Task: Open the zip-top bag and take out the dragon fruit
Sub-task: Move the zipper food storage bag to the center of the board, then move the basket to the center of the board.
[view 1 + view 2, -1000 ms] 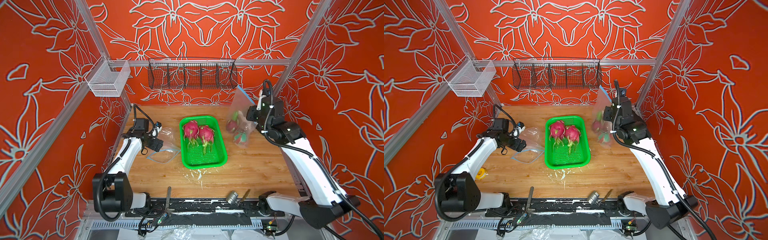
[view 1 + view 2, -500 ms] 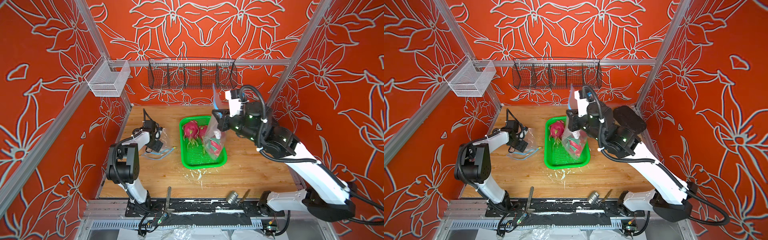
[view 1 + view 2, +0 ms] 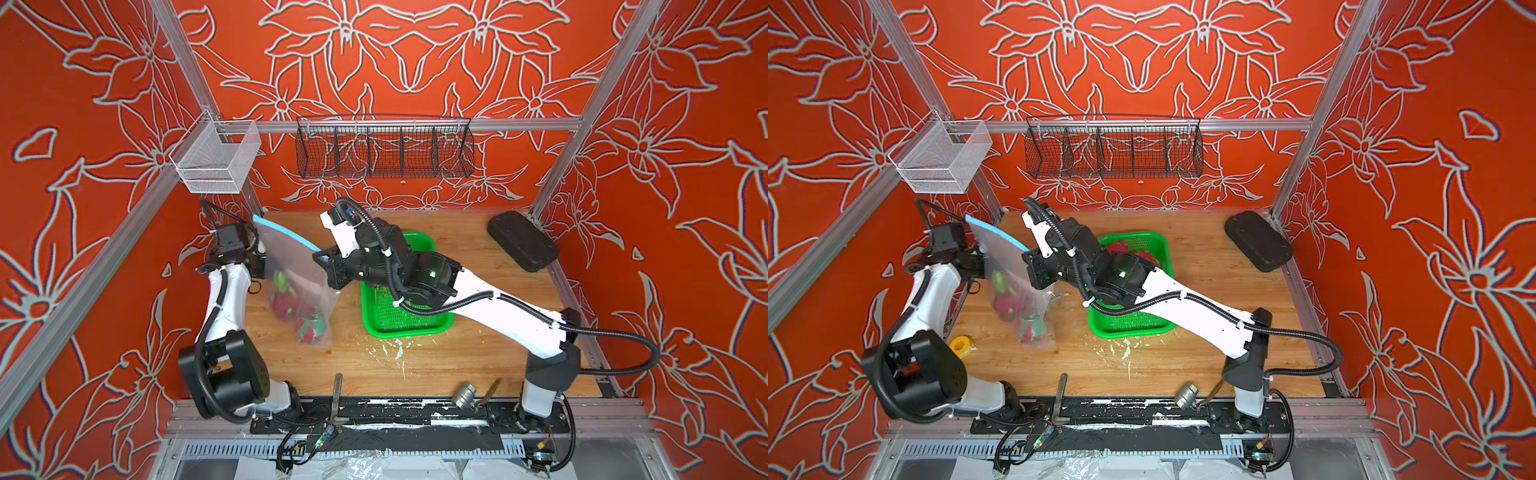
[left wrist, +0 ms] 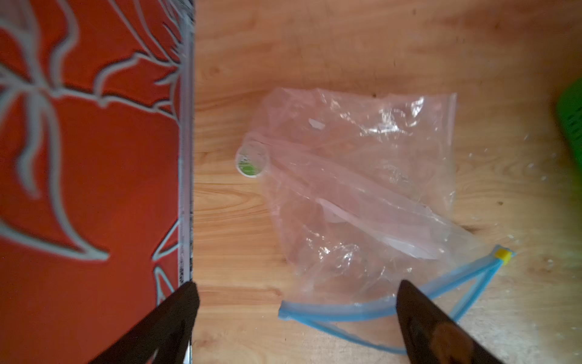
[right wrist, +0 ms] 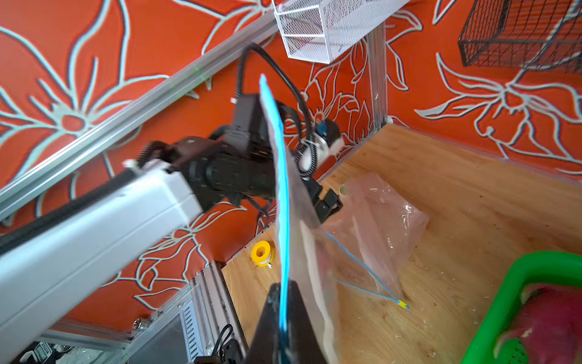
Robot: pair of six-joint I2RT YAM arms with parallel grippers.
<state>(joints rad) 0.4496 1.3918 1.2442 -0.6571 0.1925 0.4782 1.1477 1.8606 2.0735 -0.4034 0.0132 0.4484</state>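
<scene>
The zip-top bag (image 3: 299, 286) is held up just beside the green tray (image 3: 407, 330), on the side toward the left arm. The right gripper (image 5: 281, 291) is seen clamped flat on its blue zip strip (one pinch, near one end, nothing more). The dragon fruit (image 3: 291, 309) is slumped in the bag's low corner, well below that pinch. More magenta fruit (image 3: 1125, 248) is glimpsed inside the tray, half hidden under the right arm. Whether the bag's bottom is touching the table (image 3: 478, 353) cannot be told.

The left gripper (image 4: 297, 285) is shown with its jaws spread wide and nothing between them. It is poised over an empty bag (image 4: 362, 189), which is laid flat between the tray and the wall.

Now, where trouble is to be expected:

- **Slipping:** All the fruit's weight is carried by that single pinch, so the slick strip may be dragged out of the jaws and the load dropped.
- **Swinging:** The bag is hung askew, so a swing could be set off and the left arm struck.
- **Wrong bag:** The empty bag could be seized by mistake, since the open jaws are aimed at it rather than at the full one.
- **Spilling:** If the zip is pulled while the mouth is tilted, fruit may be tipped out beside the tray rather than lifted clear.
</scene>
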